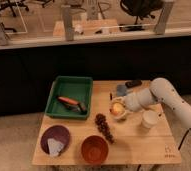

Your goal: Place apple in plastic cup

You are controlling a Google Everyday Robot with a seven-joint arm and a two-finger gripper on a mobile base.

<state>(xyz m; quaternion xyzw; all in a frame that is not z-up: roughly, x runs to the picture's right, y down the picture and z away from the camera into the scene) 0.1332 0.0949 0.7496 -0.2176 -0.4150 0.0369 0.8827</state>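
The apple, yellow-orange with a reddish blush, sits in my gripper, which is shut on it well above the middle of the wooden table. The white arm reaches in from the right. The plastic cup, pale and translucent, stands upright on the table right of the gripper and a little nearer the front, apart from the apple.
A green tray holding an orange-handled tool stands at the back left. A dark grape bunch lies left of the gripper. A purple plate and an orange bowl sit at the front. Dark and grey items lie behind the gripper.
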